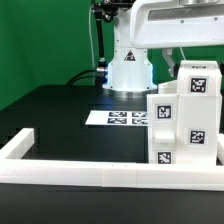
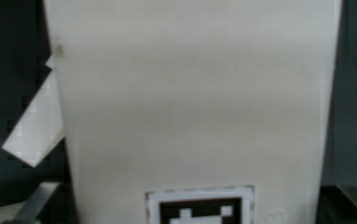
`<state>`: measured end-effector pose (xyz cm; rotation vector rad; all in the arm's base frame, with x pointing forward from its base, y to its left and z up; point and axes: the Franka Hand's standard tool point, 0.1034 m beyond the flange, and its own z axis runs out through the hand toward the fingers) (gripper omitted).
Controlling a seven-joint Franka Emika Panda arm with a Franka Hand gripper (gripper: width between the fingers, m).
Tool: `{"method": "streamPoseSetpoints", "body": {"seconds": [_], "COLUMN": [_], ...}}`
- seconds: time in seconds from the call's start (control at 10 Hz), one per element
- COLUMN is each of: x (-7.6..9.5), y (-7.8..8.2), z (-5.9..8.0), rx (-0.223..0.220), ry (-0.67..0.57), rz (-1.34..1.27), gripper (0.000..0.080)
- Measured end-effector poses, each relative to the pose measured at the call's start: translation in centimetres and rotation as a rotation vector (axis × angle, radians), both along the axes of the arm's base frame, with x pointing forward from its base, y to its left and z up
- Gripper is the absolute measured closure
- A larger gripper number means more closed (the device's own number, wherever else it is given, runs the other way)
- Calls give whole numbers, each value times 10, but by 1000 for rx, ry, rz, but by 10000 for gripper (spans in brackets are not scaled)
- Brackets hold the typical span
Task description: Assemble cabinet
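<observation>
The white cabinet [image 1: 183, 125] stands at the exterior view's right, a stack of boxy blocks with black-and-white tags on its faces. Its top block [image 1: 199, 80] carries a tag. My gripper [image 1: 193, 66] comes down from above onto that top block. In the wrist view the cabinet [image 2: 189, 100] fills the picture, with one tag [image 2: 203, 208] near my gripper [image 2: 193, 212]. A finger [image 2: 40, 205] shows on each side of the block, both close against it. A thin white panel [image 2: 38, 125] stands out at an angle from one side of the block.
The marker board [image 1: 118, 118] lies flat on the black table behind the cabinet. A long low white rail [image 1: 90, 174] runs along the front and turns back at the exterior view's left [image 1: 14, 146]. The robot base [image 1: 128, 70] stands at the back.
</observation>
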<state>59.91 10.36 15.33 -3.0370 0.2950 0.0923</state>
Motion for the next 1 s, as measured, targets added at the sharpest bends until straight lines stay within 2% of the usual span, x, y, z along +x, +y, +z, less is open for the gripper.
{"method": "streamPoseSetpoints", "body": {"seconds": [0.1, 0.3, 0.4, 0.6, 1.0], "x": [0, -3, -6, -8, -7], "y": [0, 5, 6, 0, 0], "z": [0, 4, 10, 34, 33], "rx": [0, 1, 2, 7, 6], "ry": [0, -3, -3, -6, -9], "rz": [0, 9, 12, 21, 21], "gripper": [165, 152, 152, 151, 151]}}
